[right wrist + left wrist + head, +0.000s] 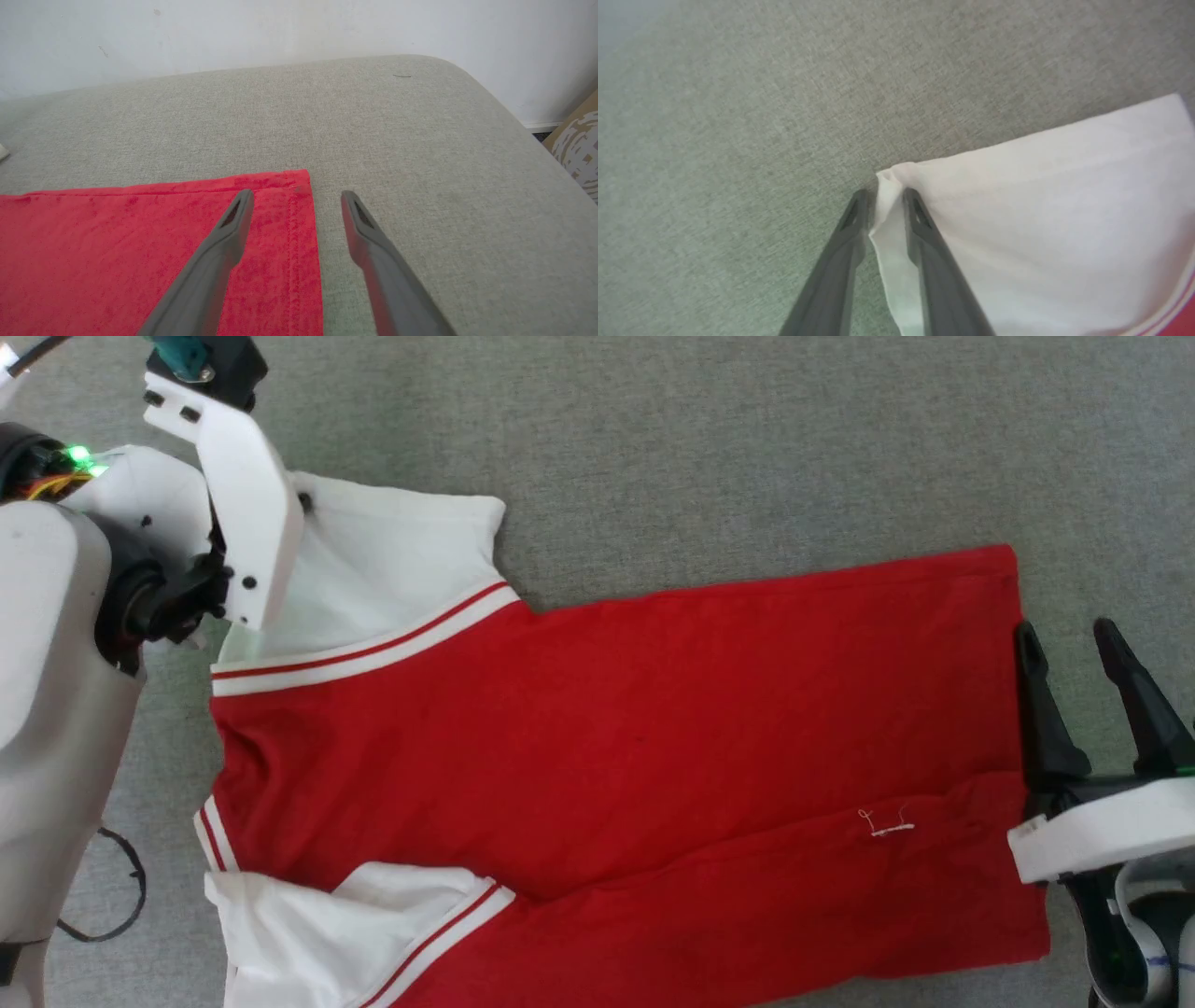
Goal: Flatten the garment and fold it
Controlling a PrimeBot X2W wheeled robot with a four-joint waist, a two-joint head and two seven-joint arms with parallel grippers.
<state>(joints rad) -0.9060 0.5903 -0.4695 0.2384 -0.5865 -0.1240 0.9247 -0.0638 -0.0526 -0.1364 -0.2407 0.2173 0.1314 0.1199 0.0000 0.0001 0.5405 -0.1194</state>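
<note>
The garment (607, 728) is red with white, red-striped sleeves and lies spread flat on the grey surface, neck end to the left and hem to the right. In the left wrist view my left gripper (882, 198) is closing on a corner of the far white sleeve (1041, 210), with the cloth between its fingers. In the head view that arm's white wrist housing (247, 513) covers the gripper. My right gripper (1069, 644) is open at the hem. One finger lies over the red cloth (117, 242) and the other over bare surface.
The grey fabric surface (397, 121) ends in a rounded corner at the far right, with a white wall (280, 32) behind it. A cardboard box (577, 140) stands beyond that edge. A black cable (121, 887) loops beside my left arm.
</note>
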